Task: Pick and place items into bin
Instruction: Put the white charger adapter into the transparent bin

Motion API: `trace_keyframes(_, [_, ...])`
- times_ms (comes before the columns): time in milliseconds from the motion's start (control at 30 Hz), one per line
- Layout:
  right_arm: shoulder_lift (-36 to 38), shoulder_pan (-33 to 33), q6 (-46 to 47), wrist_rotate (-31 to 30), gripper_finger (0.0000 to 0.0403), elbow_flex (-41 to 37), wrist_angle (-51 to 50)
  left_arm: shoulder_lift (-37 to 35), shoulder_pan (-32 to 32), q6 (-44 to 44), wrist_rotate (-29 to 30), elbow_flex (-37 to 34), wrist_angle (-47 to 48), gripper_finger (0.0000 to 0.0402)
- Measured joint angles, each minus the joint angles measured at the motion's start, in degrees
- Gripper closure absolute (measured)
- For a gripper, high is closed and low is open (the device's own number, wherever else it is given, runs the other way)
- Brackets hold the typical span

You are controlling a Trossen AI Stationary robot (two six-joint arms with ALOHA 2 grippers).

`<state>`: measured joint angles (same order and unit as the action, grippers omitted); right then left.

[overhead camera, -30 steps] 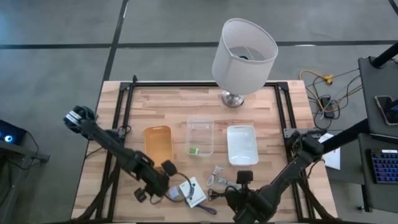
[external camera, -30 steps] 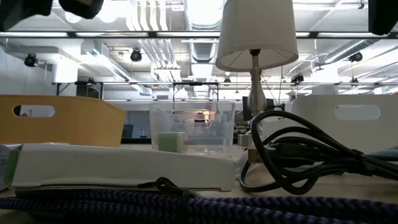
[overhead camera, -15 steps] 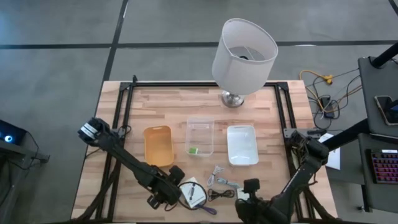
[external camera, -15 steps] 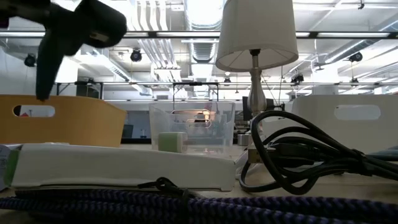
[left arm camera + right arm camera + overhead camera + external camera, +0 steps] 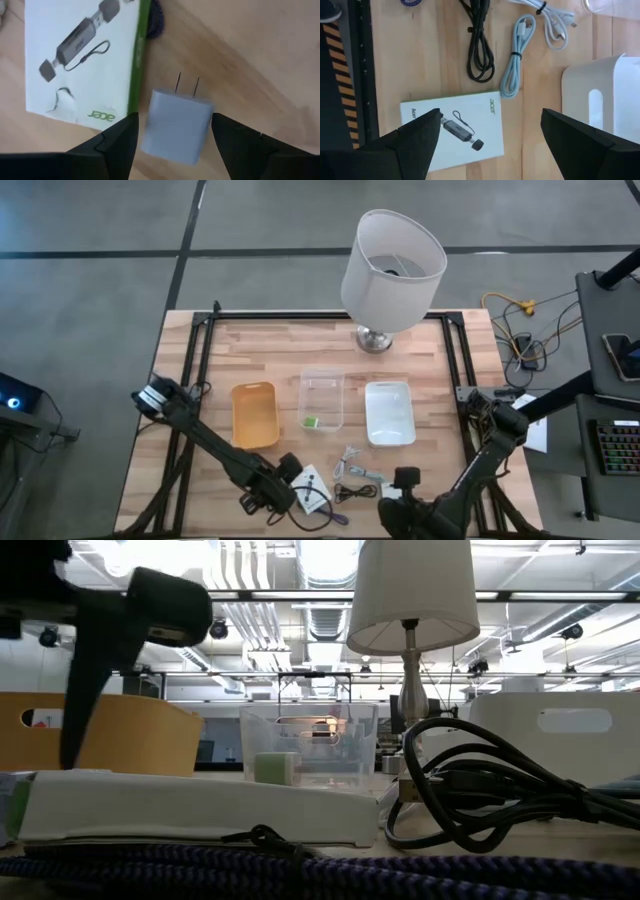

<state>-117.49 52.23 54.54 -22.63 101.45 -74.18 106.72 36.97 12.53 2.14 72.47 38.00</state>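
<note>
In the left wrist view my left gripper (image 5: pixel 174 119) is open, and its fingers stand on either side of a lilac plug block (image 5: pixel 177 125) lying flat on the wood, without touching it. Beside the block lies a white card with a green edge (image 5: pixel 82 55). In the high view this gripper (image 5: pixel 285 478) hovers at the card (image 5: pixel 314 492) near the table's near edge. My right gripper (image 5: pixel 491 112) is open above a second white card (image 5: pixel 452 132), a black cable (image 5: pixel 480 45) and a pale blue cable (image 5: pixel 515 70). A green block (image 5: pixel 312 421) sits in the clear bin (image 5: pixel 322 380).
An orange bin (image 5: pixel 254 415), the clear bin and a white bin (image 5: pixel 389 412) stand in a row mid-table. The big white lamp (image 5: pixel 392 258) stands at the far edge. Pale cables (image 5: pixel 352 465) lie between the grippers. A purple braided cable (image 5: pixel 300 875) runs along the near edge.
My left gripper has moved right along the near edge toward the white card and has come down; in the low view its dark finger now reaches down beside the card. My right gripper has drawn back a little toward the near edge.
</note>
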Motion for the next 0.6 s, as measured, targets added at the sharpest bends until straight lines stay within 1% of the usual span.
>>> trace_keyframes(233, [0.0,0.0,2.3,0.0,0.0076,0.0,0.3,0.1,-0.2,0.4,-1.6,-1.2,0.1,0.0168])
trace_keyframes(367, [0.0,0.0,2.5,0.0,0.0076,0.0,0.9,0.1,-0.3,0.5,-4.6,-2.2,0.0,0.0191])
trace_keyframes(500, [0.0,0.0,2.5,0.0,0.0076,0.0,1.7,0.2,-0.8,0.0,-5.2,-2.5,-0.1,0.0219])
trace_keyframes(600, [0.0,0.0,2.5,0.0,0.0076,0.0,1.9,0.2,-1.0,-0.2,-5.5,-2.5,-0.4,0.0221])
